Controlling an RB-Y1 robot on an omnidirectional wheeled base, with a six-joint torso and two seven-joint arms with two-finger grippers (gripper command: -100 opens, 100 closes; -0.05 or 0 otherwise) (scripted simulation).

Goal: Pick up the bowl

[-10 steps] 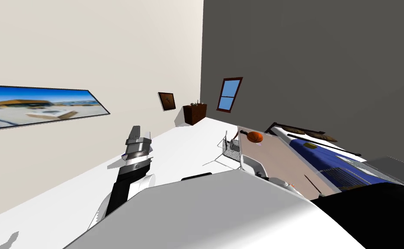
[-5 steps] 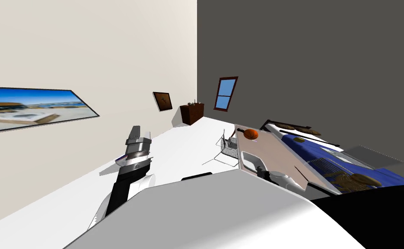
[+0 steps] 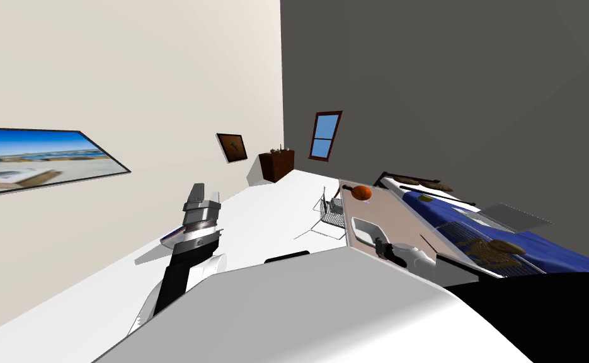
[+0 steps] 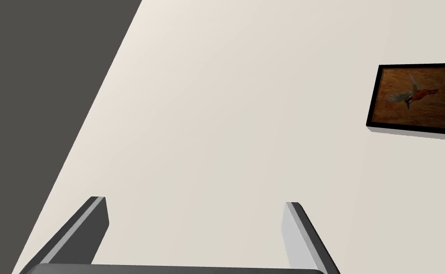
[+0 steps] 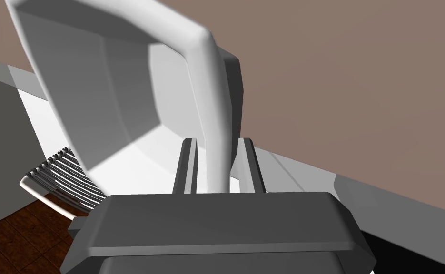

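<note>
the white square bowl (image 5: 121,95) was in your right gripper (image 5: 216,141), its two fingers (image 5: 188,164) pinched tight on either side of the rim, and it sat over the near end of the brown table (image 5: 359,95); whether it touched the top, you could not tell. farther along that table lay an orange ball (image 3: 362,192), with a wire chair (image 3: 332,214) just beside the table's edge and a blue bed (image 3: 450,214) on its other side. your left gripper (image 4: 195,203) was raised off to the left, fingers wide apart with nothing between them.
</note>
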